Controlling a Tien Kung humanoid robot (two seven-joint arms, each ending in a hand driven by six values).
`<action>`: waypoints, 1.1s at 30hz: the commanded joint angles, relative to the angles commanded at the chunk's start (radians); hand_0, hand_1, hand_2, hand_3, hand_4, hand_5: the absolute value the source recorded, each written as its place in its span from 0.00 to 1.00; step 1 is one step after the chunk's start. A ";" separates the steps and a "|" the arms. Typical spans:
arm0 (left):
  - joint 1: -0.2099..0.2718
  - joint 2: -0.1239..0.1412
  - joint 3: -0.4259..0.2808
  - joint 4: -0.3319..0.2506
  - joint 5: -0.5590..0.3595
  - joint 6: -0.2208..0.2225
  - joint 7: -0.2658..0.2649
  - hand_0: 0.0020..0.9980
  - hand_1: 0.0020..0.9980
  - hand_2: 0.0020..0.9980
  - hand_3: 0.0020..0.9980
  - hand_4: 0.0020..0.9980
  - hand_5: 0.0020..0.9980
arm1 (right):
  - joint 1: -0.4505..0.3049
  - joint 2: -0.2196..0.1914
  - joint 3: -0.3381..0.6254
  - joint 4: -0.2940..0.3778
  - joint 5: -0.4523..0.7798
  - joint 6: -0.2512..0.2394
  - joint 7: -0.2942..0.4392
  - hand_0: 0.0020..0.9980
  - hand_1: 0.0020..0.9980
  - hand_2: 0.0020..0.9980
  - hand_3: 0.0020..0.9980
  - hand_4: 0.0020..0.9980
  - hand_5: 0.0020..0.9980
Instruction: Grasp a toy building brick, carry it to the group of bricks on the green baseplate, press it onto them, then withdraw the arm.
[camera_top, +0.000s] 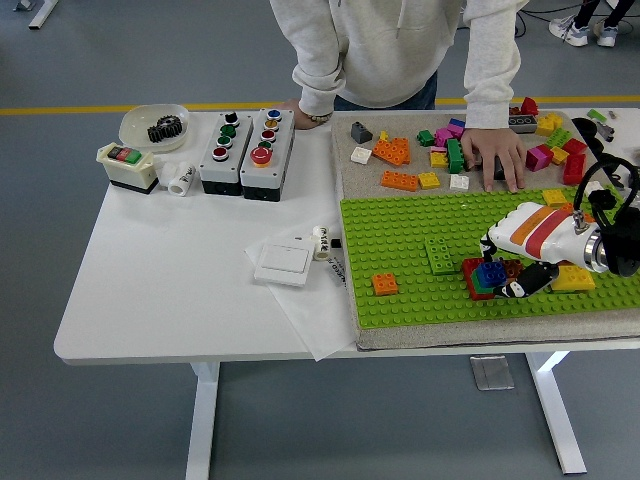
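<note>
A green baseplate (400, 230) lies on the right half of the table. On it stands a group of bricks: a blue brick (489, 272) on top of a red brick (469, 268) and green ones. My right hand (510, 266), white with orange stripes, comes in from the right and is curled around the blue brick, white fingers (492, 243) behind it and the black thumb (530, 280) in front. A yellow brick (573, 278) lies just right of the hand. The left arm is out of view.
A green brick (440, 255) and an orange brick (385, 284) sit alone on the baseplate. Loose bricks (400, 152) lie on the mat behind. A person's hand (497, 155) rests flat among them. Button boxes (245, 150), a white switch (285, 262) and a bowl (155, 125) stand at left.
</note>
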 joint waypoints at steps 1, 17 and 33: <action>0.001 0.000 -0.001 0.000 0.002 -0.001 0.000 0.78 0.75 0.74 0.60 0.68 0.59 | 0.000 0.000 0.001 -0.001 0.000 -0.002 0.001 0.48 0.56 0.64 0.57 0.83 0.42; -0.002 0.001 0.000 -0.001 0.004 -0.002 0.001 0.78 0.75 0.74 0.60 0.68 0.59 | -0.003 -0.001 0.017 -0.010 0.000 -0.006 0.004 0.47 0.57 0.65 0.57 0.86 0.40; -0.006 0.001 0.002 0.000 0.002 0.000 -0.001 0.78 0.75 0.74 0.60 0.68 0.59 | -0.013 -0.014 0.052 0.010 -0.009 0.020 0.001 0.46 0.57 0.65 0.58 0.87 0.40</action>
